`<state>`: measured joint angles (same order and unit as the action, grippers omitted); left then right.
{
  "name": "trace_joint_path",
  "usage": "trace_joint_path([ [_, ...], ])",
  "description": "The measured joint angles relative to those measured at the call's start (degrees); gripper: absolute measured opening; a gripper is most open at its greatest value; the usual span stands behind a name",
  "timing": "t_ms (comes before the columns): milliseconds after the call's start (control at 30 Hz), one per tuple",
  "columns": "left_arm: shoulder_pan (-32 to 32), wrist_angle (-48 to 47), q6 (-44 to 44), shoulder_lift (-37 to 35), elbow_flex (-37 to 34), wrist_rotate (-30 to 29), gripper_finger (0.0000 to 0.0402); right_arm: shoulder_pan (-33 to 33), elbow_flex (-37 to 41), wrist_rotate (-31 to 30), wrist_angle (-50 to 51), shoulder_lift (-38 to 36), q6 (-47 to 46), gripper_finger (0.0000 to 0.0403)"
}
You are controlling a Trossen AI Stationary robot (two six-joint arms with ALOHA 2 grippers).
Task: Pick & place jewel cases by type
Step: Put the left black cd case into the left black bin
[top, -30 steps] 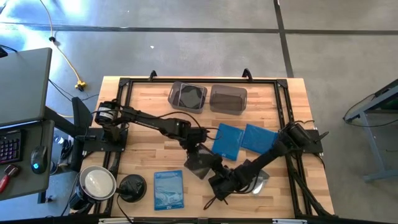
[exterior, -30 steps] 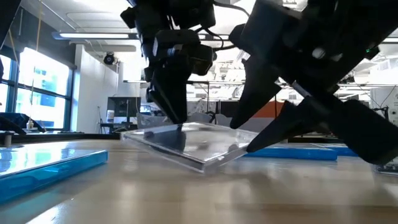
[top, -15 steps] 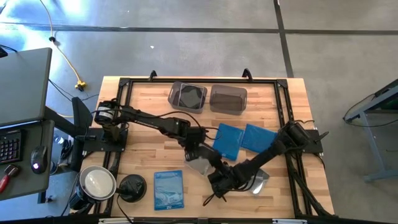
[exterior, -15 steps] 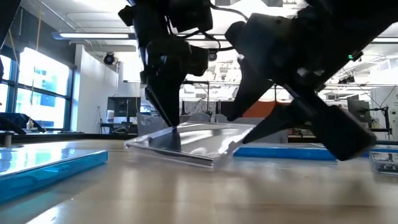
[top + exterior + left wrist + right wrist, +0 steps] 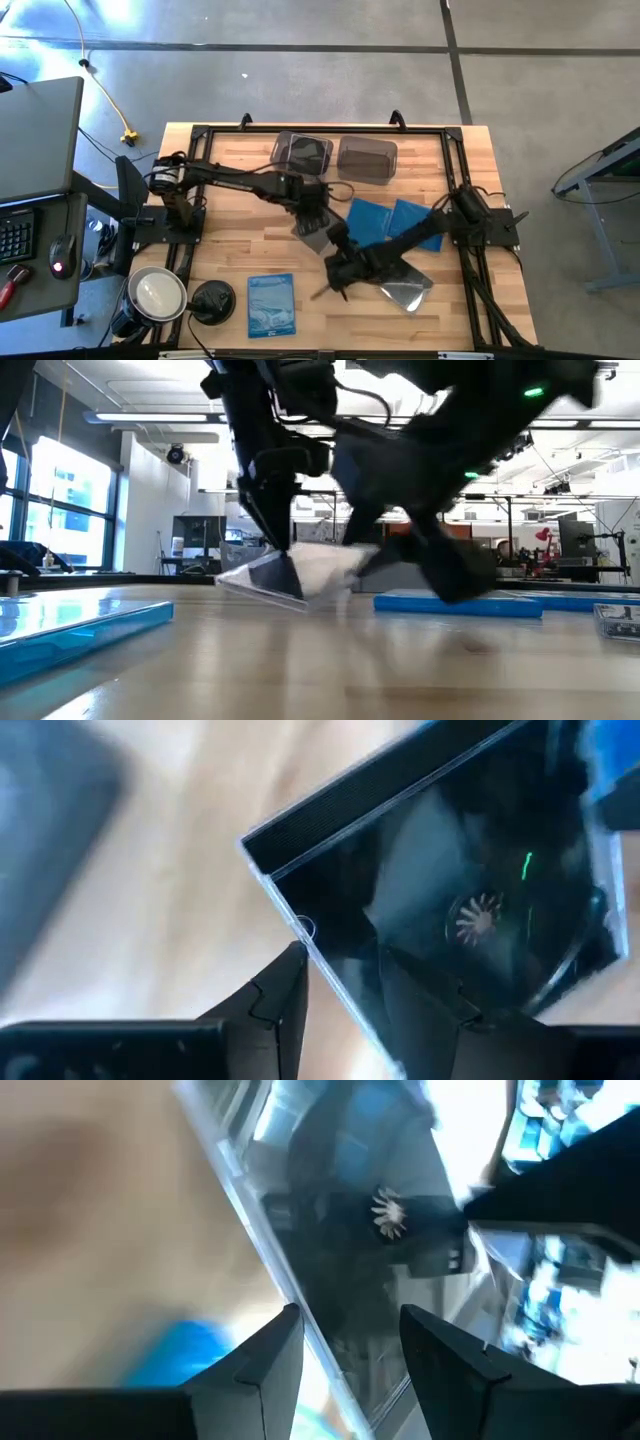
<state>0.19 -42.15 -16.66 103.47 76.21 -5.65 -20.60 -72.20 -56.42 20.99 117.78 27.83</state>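
I worked mid-table (image 5: 230,270), both arms meeting over the clear jewel case (image 5: 313,232), which hung tilted just off the wood. My left pincer (image 5: 340,985) pinched one edge; my right pincer (image 5: 345,1345) straddled the opposite one. I judged a quick, mostly sideways move best.

Clear jewel case (image 5: 290,572) motion-blurred in low view, right tool (image 5: 345,1342) surroundings smeared, case's far corner cropped

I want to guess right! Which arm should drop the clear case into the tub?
Left, probably. The left gripper pinches the clear jewel case's edge and sits nearer the tub than the right gripper.
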Motion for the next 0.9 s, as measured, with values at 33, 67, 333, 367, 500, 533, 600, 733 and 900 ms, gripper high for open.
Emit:
trace_joint_path([
  [33,0.55,-0.52,0.43,-0.11,0.51,-1.88,0.0119,1.14,-0.02,-0.53,-0.89,-0.02,1.05,0.0161],
  [67,1.28,-0.62,0.81,-0.17,1.10,-3.43,0.0119,2.31,0.00,-0.86,-1.85,-0.02,2.42,0.0161],
  [333,7.57,-5.68,5.61,-2.67,4.93,-15.86,0.0119,12.87,0.02,-3.66,-13.57,-0.47,16.87,0.0161],
  [367,8.61,-6.30,6.12,-3.10,5.27,-17.22,0.0119,14.20,0.04,-4.16,-15.14,-0.55,18.92,0.0161],
  [500,12.74,-6.65,9.20,-3.44,7.70,-21.48,0.0119,19.80,0.04,-4.43,-22.00,-1.54,25.35,0.0161],
  [533,13.95,-7.06,9.93,-3.44,8.36,-21.75,0.0119,21.14,0.04,-3.90,-23.54,-1.72,26.70,0.0161],
  [600,16.03,-6.45,11.82,-3.37,9.78,-22.01,0.0119,23.83,0.04,-2.32,-25.66,-2.22,28.17,0.0161],
  [733,20.06,-3.78,14.25,-3.38,11.15,-21.76,0.0119,27.92,0.04,0.73,-29.95,-2.72,32.86,0.0161],
  [900,23.94,-3.89,15.00,-3.35,12.82,-20.98,0.0119,31.05,0.02,2.29,-37.03,-2.90,40.12,0.0161],
])
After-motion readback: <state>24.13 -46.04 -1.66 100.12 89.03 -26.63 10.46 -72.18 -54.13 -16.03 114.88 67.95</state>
